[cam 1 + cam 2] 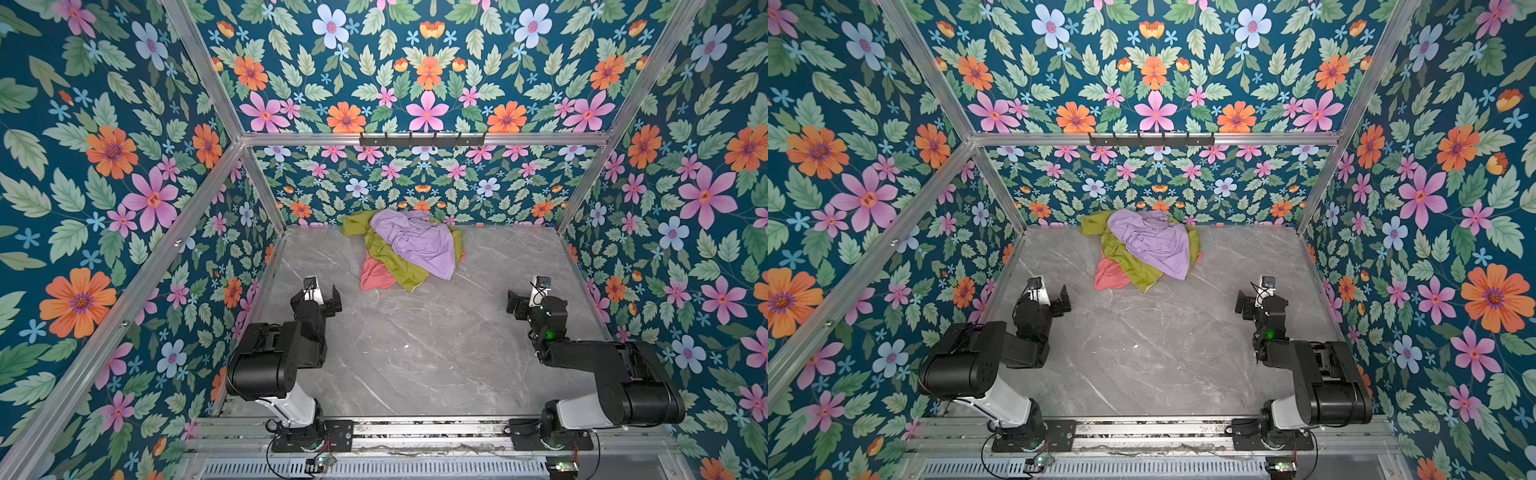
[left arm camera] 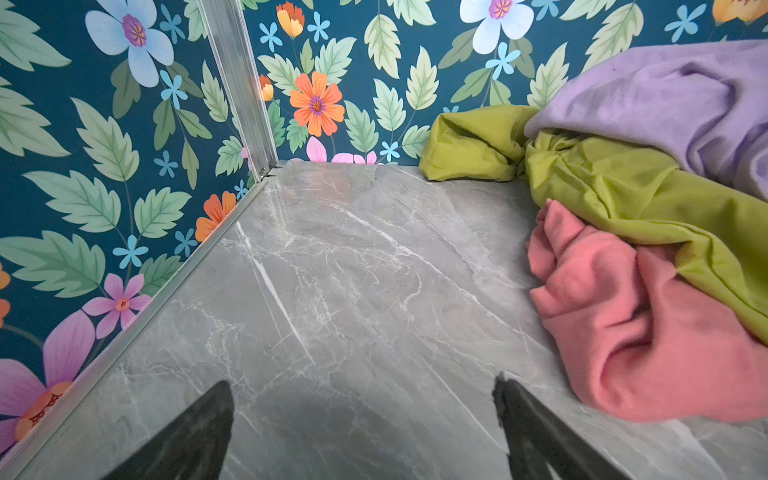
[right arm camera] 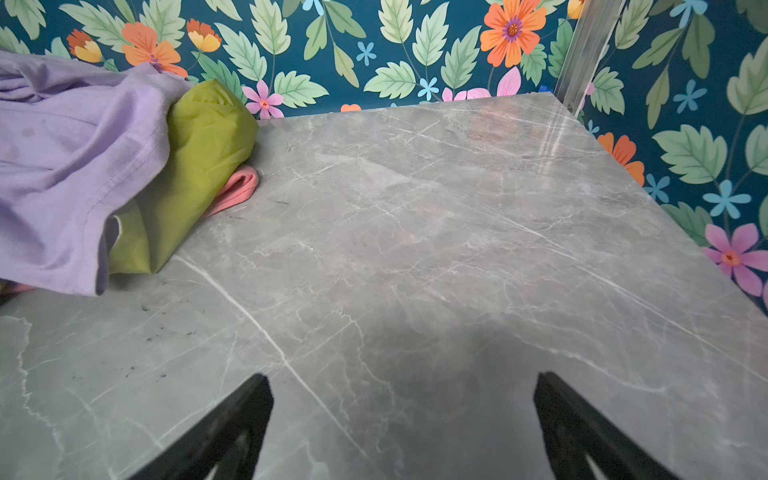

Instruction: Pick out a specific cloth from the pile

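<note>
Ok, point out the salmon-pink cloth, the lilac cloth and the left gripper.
salmon-pink cloth (image 1: 376, 274): in a top view, its exposed flap.
lilac cloth (image 1: 419, 243): in a top view, its middle.
left gripper (image 2: 362, 381): left wrist view, midway between its fingertips.

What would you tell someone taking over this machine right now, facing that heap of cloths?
Both open and empty: left end effector and right end effector, each short of the pile at the table's back.
The salmon-pink cloth lies partly under the olive-green cloth, with the lilac cloth on top; its biggest exposed fold faces the left arm.
Done: nothing grasped. Left: grip that pink fold and pull it clear.
</note>
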